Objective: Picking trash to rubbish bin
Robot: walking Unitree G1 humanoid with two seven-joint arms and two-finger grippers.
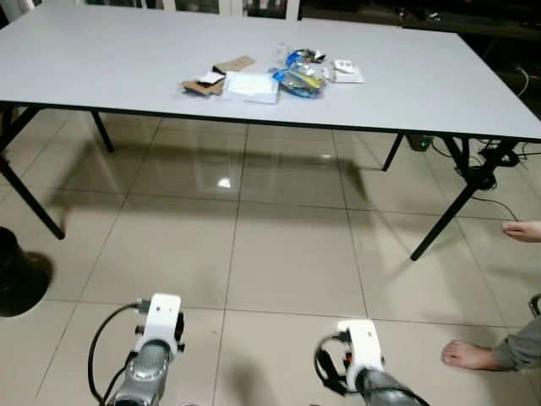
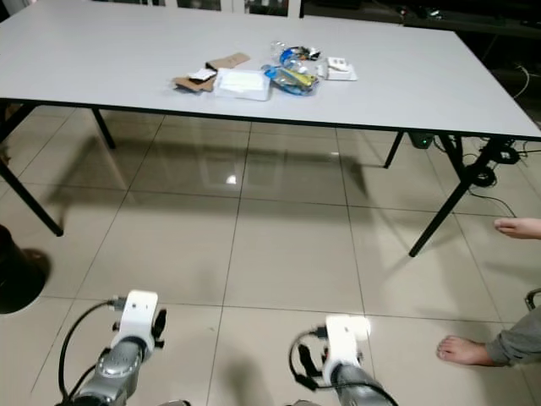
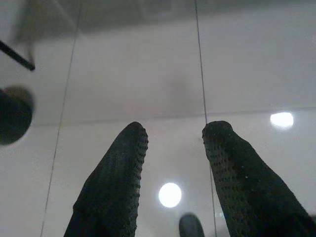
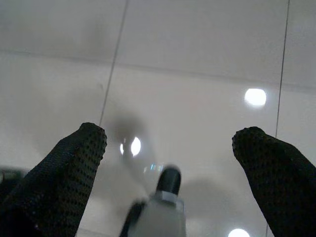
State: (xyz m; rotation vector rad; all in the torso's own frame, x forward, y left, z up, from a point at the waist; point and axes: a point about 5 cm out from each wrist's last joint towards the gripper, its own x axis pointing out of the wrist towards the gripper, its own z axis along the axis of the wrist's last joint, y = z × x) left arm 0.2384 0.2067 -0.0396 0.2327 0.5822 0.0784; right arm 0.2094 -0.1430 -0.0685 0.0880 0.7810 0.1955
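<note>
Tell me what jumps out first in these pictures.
A heap of mixed trash, cardboard scraps, white packets and blue wrappers, lies mid-table on the large grey folding table. A person's bare feet rest on the beige tiled floor at the robot's right, and a black rubbish bin stands at its left.

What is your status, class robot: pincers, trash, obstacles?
Left pincer open, empty. Right pincer open, empty. Trash on table ahead. Person's feet at right.

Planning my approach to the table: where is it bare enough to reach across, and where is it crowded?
The table is bare over its left third and along the near edge, and again right of the white packet. The trash pile crowds the middle, cardboard through blue wrappers. On the floor, a person's feet border the right side.
</note>
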